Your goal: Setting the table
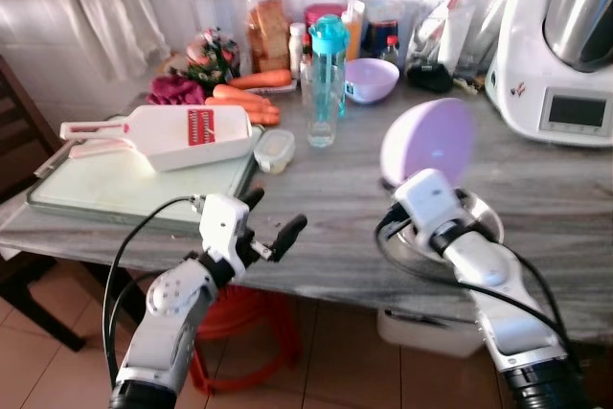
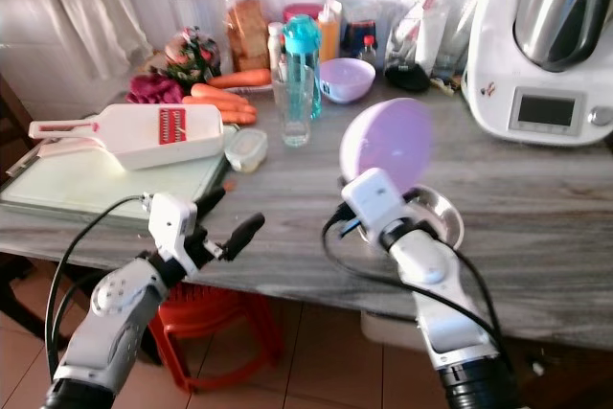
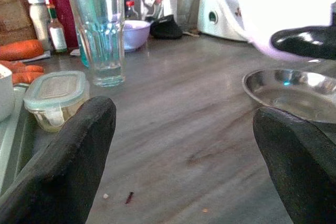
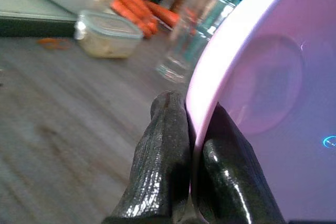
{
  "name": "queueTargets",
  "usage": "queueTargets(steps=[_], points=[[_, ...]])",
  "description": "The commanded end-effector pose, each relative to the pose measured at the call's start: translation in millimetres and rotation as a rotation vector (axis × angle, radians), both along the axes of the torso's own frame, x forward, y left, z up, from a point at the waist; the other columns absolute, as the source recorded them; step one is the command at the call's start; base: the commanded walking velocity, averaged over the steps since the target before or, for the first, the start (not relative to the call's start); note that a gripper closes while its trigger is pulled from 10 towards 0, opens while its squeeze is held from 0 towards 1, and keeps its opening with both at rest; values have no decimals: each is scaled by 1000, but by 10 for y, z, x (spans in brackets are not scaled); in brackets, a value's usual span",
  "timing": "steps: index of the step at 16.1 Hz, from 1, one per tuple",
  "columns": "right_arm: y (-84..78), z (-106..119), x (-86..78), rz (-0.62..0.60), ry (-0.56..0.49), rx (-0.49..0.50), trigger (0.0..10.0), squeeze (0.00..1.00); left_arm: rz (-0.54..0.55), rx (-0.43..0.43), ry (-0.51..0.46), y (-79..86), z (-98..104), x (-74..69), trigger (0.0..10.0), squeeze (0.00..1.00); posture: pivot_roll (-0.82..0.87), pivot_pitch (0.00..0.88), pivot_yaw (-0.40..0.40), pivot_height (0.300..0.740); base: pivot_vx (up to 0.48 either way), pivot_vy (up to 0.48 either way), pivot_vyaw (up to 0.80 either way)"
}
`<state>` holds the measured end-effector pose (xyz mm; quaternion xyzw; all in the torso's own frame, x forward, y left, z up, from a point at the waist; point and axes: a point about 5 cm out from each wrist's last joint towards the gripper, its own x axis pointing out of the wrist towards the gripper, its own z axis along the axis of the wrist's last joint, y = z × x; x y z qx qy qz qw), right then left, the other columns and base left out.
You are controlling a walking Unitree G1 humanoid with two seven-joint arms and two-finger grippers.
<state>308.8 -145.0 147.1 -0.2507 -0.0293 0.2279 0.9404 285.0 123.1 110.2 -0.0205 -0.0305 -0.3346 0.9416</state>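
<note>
Pinching the rim of the lilac bowl (image 1: pixel 428 141) between the right gripper (image 4: pixel 193 145)'s closed fingers, tilted on edge above the steel plate (image 1: pixel 479 213), probably for setting down, while holding the left gripper (image 1: pixel 270 222) wide apart and empty near the counter (image 1: pixel 326 189) edge.

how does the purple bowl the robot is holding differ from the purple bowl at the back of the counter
The held purple bowl is tipped up on edge, its rim pinched by the right pincer above a steel plate; the back purple bowl sits upright on the counter among bottles, touched by nothing. The held one looks larger, though it is also nearer the camera. The back one carries a small dark label; the held one shows none. Both are the same pale lilac.
</note>
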Motion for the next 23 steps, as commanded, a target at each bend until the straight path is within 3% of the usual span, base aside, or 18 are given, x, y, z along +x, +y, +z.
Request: queueTargets(steps=[1, 7, 8, 13, 17, 21, 23], points=[[22, 48, 41, 49, -12, -32, 10000, 0, -20, -12, -18, -15, 54, -19, 10000, 0, -47, 22, 32, 740, 0, 0, 0], [45, 21, 246, 208, 62, -136, 10000, 0, -89, 7, -10, -64, 35, -101, 10000, 0, -41, 31, 37, 740, 0, 0, 0], [83, 3, 257, 291, 73, -188, 10000, 0, -94, 11, -12, -62, 43, -109, 10000, 0, -37, 34, 39, 740, 0, 0, 0], [163, -169, 182, 465, 148, -289, 10000, 0, -102, 15, -14, -62, 58, -143, 10000, 0, -18, 51, 38, 740, 0, 0, 0], [139, -292, 188, 464, 164, -333, 10000, 0, -179, 44, 12, -58, 15, -242, 10000, 0, -15, 57, 45, 740, 0, 0, 0], [84, -334, 185, 453, 174, -327, 10000, 0, -184, 64, 19, -19, 5, -241, 10000, 0, -16, 61, 52, 740, 0, 0, 0], [103, -359, 168, 460, 184, -307, 10000, 1000, -194, 65, 23, -45, -5, -251, 10000, 0, -21, 61, 52, 740, 0, 0, 0]])
